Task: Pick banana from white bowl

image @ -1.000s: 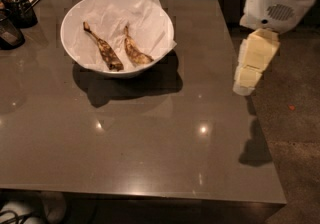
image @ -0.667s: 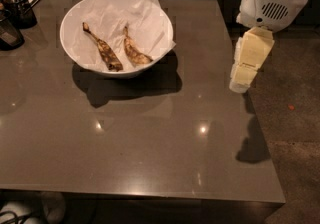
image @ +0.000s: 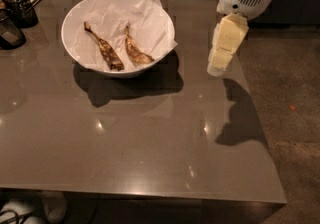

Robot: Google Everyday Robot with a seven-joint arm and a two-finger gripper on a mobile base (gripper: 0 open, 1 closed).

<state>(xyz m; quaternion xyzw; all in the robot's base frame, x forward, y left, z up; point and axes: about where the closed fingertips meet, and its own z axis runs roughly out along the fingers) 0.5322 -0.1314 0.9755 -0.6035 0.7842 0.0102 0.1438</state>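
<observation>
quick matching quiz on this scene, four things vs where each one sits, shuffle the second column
Things
1. banana
2. longer darker banana
3. white bowl
4. gripper

Places
a. hanging above the table near its right edge, apart from the bowl
b. in the bowl, left of the other fruit
c. on the table's far side, lined with crumpled paper
d. in the bowl, right of the other fruit

Pairs: 1-d, 2-b, 3-c, 4-a
</observation>
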